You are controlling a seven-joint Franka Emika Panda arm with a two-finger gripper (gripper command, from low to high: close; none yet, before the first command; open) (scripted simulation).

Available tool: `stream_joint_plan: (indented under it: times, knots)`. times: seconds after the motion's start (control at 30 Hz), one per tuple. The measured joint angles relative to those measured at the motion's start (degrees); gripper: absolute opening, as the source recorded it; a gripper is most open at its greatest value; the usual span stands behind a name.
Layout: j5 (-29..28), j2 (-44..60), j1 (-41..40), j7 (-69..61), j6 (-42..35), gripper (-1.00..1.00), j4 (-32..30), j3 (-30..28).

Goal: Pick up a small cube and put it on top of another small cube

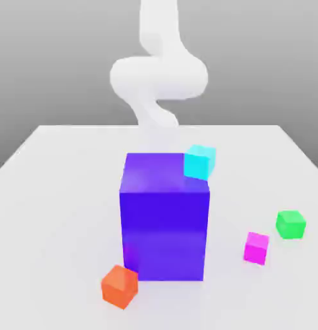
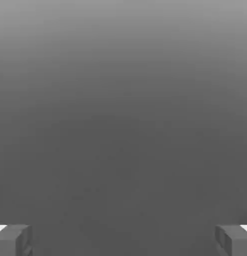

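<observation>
Well, the task leaves open which small cube is meant. The small glossy magenta cube lies at the lower right of the exterior view, just beside the small bright green cube, which sits a little higher and further right. The small orange cube is at the lower left, near the foot of the tall blue-violet box; the small cyan cube overlaps that box's upper right corner, its support unclear. The white arm rises at top centre, beyond all four, so the claw, spread wide and grasping nothing, probably must travel toward the camera, and toward the exterior view's right if magenta is the pick.
</observation>
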Motion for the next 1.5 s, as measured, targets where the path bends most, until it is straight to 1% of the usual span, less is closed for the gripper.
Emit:
stream_joint_plan:
  times: [0.3,0.5,0.6,0.67,0.8,0.9,0.93,1.17,1.3,1.37,1.4,1.5]
  knots:
    - [2.5,19.5,12.1,-14.4,12.5,0.0,-11.3,2.5]
    - [2.8,31.9,18.1,-22.6,20.6,0.0,-18.5,6.1]
    - [1.1,38.2,21.3,-25.4,24.7,0.0,-22.2,8.2]
    - [-1.2,42.4,23.0,-26.4,27.4,0.0,-24.5,8.7]
    - [-5.8,50.7,25.5,-24.3,33.8,0.0,-24.3,5.9]
    - [-8.0,56.9,28.0,-22.6,38.8,0.0,-23.2,2.9]
    - [-8.3,58.3,28.6,-22.3,39.8,-1.0,-22.9,2.2]
    - [-8.6,58.2,28.6,-22.1,39.8,-1.0,-22.9,2.2]
    - [-5.9,51.2,26.4,-24.2,34.1,-1.0,-24.3,5.0]
    - [-3.6,47.1,26.0,-25.9,30.8,-1.0,-25.1,6.0]
    - [-2.6,45.3,26.5,-25.9,29.2,-1.0,-25.3,6.7]
    - [-0.3,41.5,32.0,-21.5,24.6,-1.0,-24.5,10.0]
